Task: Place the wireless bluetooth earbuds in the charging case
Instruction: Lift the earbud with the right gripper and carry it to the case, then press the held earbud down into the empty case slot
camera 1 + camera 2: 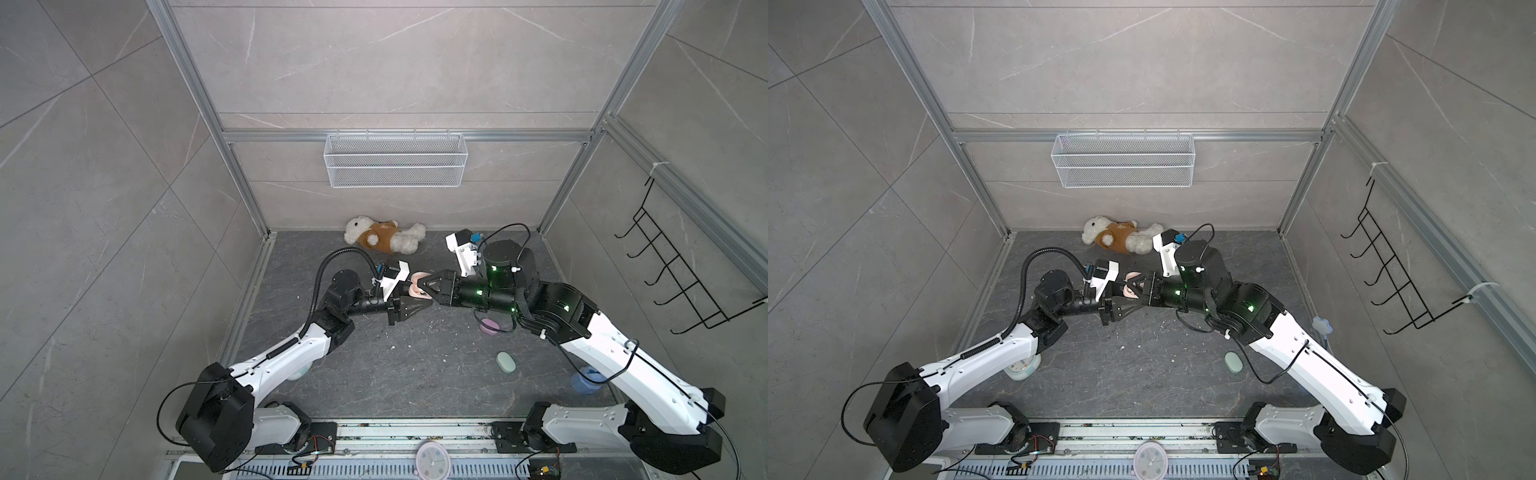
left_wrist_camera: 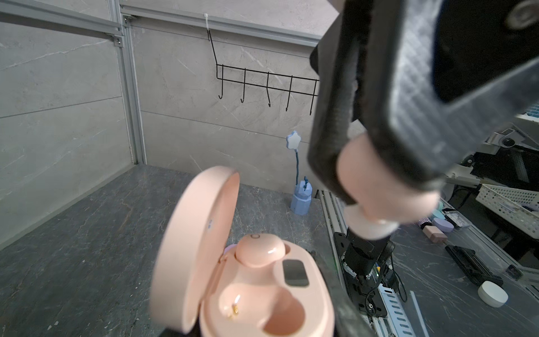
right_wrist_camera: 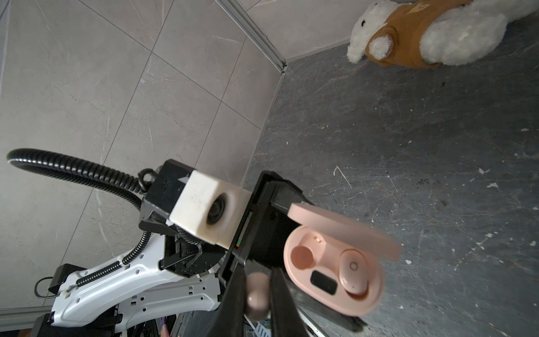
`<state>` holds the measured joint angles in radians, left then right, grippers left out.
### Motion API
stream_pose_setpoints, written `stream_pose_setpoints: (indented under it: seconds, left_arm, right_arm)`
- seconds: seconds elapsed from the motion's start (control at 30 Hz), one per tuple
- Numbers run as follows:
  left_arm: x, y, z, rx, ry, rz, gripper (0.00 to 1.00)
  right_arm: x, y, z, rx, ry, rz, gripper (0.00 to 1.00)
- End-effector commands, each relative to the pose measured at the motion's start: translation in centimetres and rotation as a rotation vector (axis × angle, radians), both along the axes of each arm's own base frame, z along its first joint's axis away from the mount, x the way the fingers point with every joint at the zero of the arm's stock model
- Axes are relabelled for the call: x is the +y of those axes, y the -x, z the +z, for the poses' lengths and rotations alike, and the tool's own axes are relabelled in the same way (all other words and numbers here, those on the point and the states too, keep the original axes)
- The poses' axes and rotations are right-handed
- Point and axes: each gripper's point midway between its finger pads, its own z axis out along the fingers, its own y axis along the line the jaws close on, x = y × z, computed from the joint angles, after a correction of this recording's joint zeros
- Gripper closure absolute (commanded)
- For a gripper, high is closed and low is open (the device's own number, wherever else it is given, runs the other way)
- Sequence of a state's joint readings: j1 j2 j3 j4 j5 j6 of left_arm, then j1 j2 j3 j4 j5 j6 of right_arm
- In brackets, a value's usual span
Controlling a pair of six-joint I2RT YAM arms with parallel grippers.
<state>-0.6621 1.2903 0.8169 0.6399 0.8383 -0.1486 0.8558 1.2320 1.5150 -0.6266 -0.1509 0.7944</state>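
A peach charging case point(image 2: 262, 294) stands open, its lid point(image 2: 186, 248) tilted back, with my left gripper point(image 1: 428, 305) shut on its body. One peach earbud point(image 2: 259, 251) sits in a socket of the case. The other socket point(image 3: 303, 256) is empty. My right gripper point(image 1: 420, 283) is shut on a second peach earbud point(image 3: 258, 294), which it holds just above and beside the case. In the left wrist view that earbud point(image 2: 379, 186) sticks out below the right fingers point(image 2: 329, 146). In both top views the case point(image 1: 1133, 277) is mostly hidden by the two grippers.
A lilac case point(image 1: 489, 325) lies under the right arm and a mint case point(image 1: 506, 361) lies near the front right. A teddy bear point(image 1: 384, 235) lies at the back wall. A blue star lamp point(image 2: 300, 198) stands at the right edge. A wire basket point(image 1: 392, 160) and a hook rack point(image 1: 685, 270) hang on the walls.
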Motion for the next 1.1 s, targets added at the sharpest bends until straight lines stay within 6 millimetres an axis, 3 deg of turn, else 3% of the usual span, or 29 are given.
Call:
stream_pose_setpoints:
  seconds: [0.0,0.57,1.07]
  left_arm:
    - [0.4,1.2,4.7,-0.159,0.102,0.001,0.86]
    - [0.7,1.9,6.1,-0.174,0.153,-0.009,0.86]
    - [0.6,2.2,6.3,-0.176,0.158,-0.017,0.85]
  right_arm:
    - [0.1,0.1,1.1,-0.012,-0.056,0.000,0.86]
    - [0.6,-0.4,-0.2,0.018,-0.048,0.001,0.86]
    - [1.1,-0.7,0.0,0.025,-0.066,0.006,0.87]
